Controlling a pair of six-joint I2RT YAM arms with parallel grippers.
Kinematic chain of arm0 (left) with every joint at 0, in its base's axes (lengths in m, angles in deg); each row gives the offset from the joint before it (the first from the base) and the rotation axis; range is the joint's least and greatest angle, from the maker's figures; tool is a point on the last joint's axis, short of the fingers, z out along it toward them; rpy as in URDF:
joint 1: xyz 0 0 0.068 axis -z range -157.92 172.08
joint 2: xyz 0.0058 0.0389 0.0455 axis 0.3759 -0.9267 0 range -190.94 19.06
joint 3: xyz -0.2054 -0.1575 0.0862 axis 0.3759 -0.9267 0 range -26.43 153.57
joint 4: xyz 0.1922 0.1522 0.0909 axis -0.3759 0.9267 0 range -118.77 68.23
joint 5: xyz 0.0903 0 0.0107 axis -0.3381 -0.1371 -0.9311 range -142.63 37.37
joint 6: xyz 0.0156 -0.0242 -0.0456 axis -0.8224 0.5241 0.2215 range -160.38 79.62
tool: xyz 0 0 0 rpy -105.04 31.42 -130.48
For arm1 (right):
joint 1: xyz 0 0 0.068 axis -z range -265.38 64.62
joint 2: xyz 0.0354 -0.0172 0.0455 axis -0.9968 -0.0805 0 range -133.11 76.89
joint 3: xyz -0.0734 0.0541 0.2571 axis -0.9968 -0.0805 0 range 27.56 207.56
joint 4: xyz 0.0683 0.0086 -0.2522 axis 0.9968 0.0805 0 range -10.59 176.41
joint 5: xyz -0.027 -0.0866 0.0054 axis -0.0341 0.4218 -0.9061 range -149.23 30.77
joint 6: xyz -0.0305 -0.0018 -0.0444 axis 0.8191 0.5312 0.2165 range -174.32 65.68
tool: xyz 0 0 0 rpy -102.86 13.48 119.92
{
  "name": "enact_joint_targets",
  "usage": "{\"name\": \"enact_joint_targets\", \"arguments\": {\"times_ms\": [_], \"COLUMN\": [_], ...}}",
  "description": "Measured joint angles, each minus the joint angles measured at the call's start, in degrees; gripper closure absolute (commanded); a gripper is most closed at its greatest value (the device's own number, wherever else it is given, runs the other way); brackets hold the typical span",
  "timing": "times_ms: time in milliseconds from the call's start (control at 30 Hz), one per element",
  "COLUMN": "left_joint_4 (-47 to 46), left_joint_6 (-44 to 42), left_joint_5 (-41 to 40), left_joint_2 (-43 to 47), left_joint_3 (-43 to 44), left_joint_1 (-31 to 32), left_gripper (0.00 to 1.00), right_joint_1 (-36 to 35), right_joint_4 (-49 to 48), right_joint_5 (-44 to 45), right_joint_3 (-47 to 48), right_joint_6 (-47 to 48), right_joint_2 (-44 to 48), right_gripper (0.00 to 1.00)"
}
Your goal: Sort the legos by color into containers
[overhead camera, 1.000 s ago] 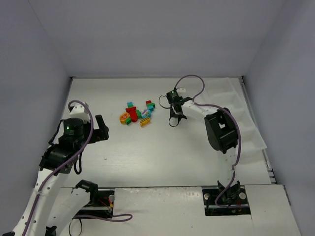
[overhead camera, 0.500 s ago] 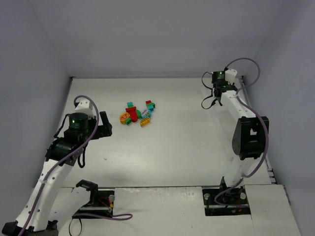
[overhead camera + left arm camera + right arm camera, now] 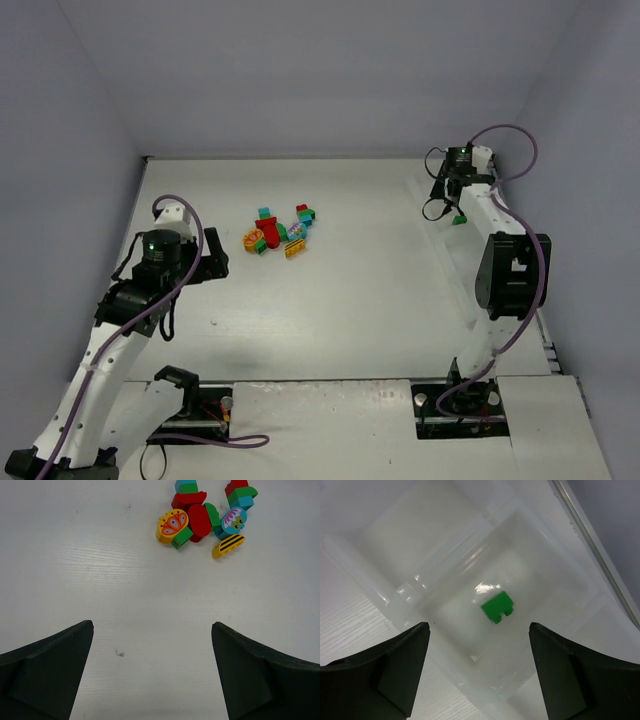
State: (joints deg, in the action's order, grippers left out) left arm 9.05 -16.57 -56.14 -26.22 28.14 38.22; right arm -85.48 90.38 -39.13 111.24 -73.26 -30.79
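The right arm stretches to the table's far right. The right gripper hangs spread and empty over a tray compartment holding one green lego. The left gripper hovers wide open and empty near the lego pile. From above, the translucent tray is barely discernible.

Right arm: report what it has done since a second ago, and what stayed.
The right fingers swung from beside the lego pile out to the tray on the right, opened, and let go a green lego into a compartment. The pile stayed put; the left fingers stayed open, barely shifted.
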Motion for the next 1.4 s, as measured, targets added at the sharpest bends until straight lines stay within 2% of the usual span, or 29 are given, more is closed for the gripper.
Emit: {"name": "enact_joint_targets", "arguments": {"times_ms": [100, 233, 300, 333, 400, 467, 567, 600, 667, 867, 967, 1133, 1400], "left_joint_4": [-0.1, -0.5, -0.6, -0.7, -0.8, -0.9, -0.9, -0.9, -0.7, 0.4, 1.6, 3.6, 6.1], "left_joint_6": [0.0, 0.0, 0.0, 0.0, 0.0, 0.0, 0.0, 0.0, 0.0, 0.0, 0.0, 0.0, 0.0], "left_joint_5": [0.1, 0.3, 0.4, 0.5, 0.7, 0.7, 0.7, 0.7, 0.7, 0.7, 0.7, 0.4, -0.2], "left_joint_2": [-0.8, -2.0, -2.8, -3.2, -4.0, -4.7, -5.8, -6.4, -7.1, -6.8, -5.5, -3.3, -1.6], "left_joint_3": [-0.3, -0.7, -0.7, -0.7, -0.7, -0.7, -0.7, -0.7, -0.7, -0.7, -0.7, -0.7, -0.7], "left_joint_1": [0.0, 0.0, 0.0, 0.0, 0.0, 0.0, 0.0, 0.0, 0.0, 0.0, 0.0, 0.0, 0.0], "left_gripper": [0.03, 0.03, 0.03, 0.03, 0.03, 0.03, 0.03, 0.03, 0.03, 0.03, 0.03, 0.03, 0.03], "right_joint_1": [-0.4, -3.8, -7.4, -9.7, -14.5, -18.9, -24.5, -26.2, -29.5, -38.2, -41.6, -44.3, -45.3], "right_joint_4": [0.0, 0.0, -0.2, -0.5, -1.7, -3.5, -5.4, -6.1, -7.9, -11.3, -11.6, -12.1, -12.2], "right_joint_5": [-1.3, -3.2, -4.4, -5.4, -8.0, -11.6, -17.5, -19.1, -21.4, -24.2, -24.5, -23.7, -16.7], "right_joint_3": [0.0, 0.0, 0.0, 0.0, 0.0, 0.0, 0.0, 0.0, 0.1, 0.8, 2.1, 4.8, 8.2], "right_joint_6": [1.2, 3.0, 3.8, 4.1, 4.3, 4.4, 4.2, 4.3, 4.9, 7.1, 7.9, 8.8, 9.2], "right_joint_2": [0.3, 2.1, 3.4, 4.1, 5.2, 5.4, 5.0, 4.6, 3.2, -3.9, -8.0, -13.5, -17.5], "right_gripper": [0.23, 0.37, 0.42, 0.49, 0.55, 0.55, 0.47, 0.39, 0.31, 0.15, 0.09, 0.09, 0.1]}}
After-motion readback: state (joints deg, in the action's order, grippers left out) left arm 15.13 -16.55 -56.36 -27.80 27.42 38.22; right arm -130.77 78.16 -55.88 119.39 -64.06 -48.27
